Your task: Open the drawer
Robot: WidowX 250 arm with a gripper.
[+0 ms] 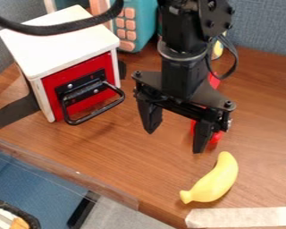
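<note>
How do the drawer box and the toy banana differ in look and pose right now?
The drawer box is white-topped with a red front, while the toy banana is plain yellow.
The drawer box is square-edged and much bigger; the toy banana is small and curved.
The drawer box stands upright, whereas the toy banana lies on its side.
Both are on the wooden table, clear of the gripper.

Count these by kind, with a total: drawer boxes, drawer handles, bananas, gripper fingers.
Box: 1
Handle: 1
Banana: 1
Gripper fingers: 2
Total: 5
</note>
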